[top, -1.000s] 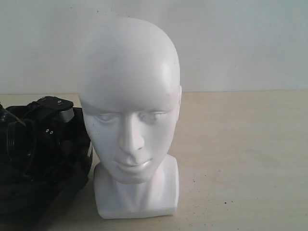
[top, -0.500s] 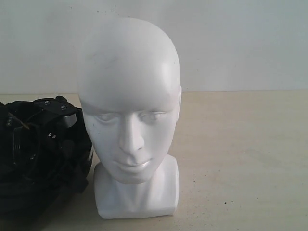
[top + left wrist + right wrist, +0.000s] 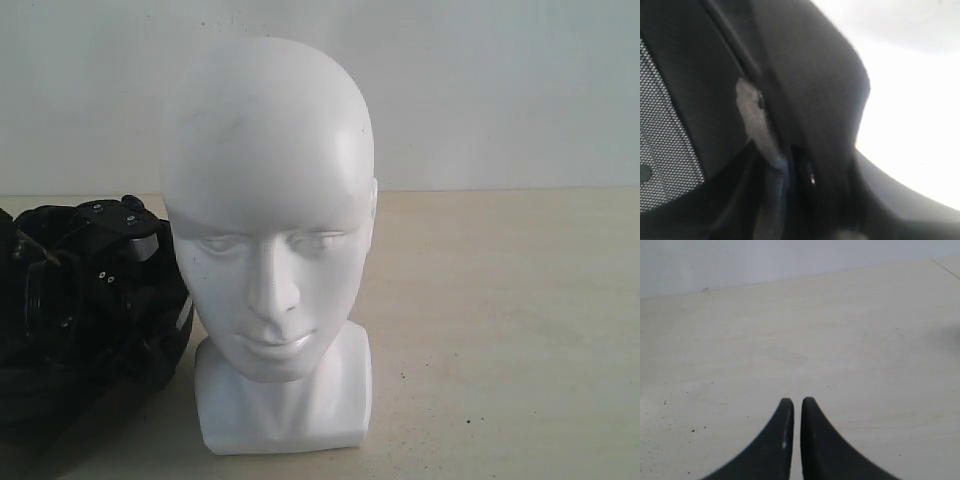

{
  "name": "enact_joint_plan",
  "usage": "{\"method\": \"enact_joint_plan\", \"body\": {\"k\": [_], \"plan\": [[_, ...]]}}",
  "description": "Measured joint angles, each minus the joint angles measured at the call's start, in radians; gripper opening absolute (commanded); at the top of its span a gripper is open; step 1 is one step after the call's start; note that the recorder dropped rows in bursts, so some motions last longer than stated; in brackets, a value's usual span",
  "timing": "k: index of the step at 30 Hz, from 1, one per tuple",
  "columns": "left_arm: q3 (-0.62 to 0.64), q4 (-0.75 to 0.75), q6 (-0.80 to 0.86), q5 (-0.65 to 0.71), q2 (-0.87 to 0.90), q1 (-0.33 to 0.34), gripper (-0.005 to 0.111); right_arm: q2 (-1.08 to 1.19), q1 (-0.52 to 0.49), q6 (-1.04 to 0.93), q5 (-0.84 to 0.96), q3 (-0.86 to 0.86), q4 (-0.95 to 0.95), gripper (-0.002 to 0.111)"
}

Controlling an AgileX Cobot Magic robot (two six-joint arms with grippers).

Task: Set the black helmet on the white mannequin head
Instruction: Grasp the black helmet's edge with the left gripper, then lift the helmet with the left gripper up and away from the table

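Observation:
The white mannequin head (image 3: 268, 220) stands upright on its block base in the middle of the exterior view, facing the camera. To its left the black helmet (image 3: 70, 390) rests low on the table, its edge close to the head's jaw. My left gripper (image 3: 105, 270) is pressed into the helmet from above. The left wrist view is filled with the helmet's dark padding (image 3: 810, 80) and mesh lining (image 3: 665, 140), and the jaws are lost in the dark. My right gripper (image 3: 797, 402) is shut on nothing above bare table.
The beige table (image 3: 500, 330) stretches to the right of the head, with a white wall (image 3: 500, 90) behind it. In the right wrist view only the speckled tabletop (image 3: 790, 330), the wall's foot and the gripper's black jaw tips show.
The left gripper has twisted a little over the helmet, and the helmet has shifted slightly with it. The head has not moved.

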Motion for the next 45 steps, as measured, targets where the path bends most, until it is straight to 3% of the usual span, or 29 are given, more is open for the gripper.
{"method": "enact_joint_plan", "body": {"k": [10,23,35,45], "plan": [[-0.002,0.112,-0.043,0.069,-0.052,0.000,0.004,0.000,0.000,0.000,0.000,0.000,0.000,0.006],[0.011,0.127,-0.171,0.225,-0.330,0.000,0.004,0.000,0.000,0.000,0.000,0.000,0.000,0.006],[0.014,0.127,-0.239,0.266,-0.643,0.000,0.004,0.000,0.000,0.000,0.000,0.000,0.000,0.006],[0.014,0.124,-0.271,0.213,-0.809,0.000,0.004,0.000,0.000,0.000,0.000,0.000,0.000,0.006]]}}
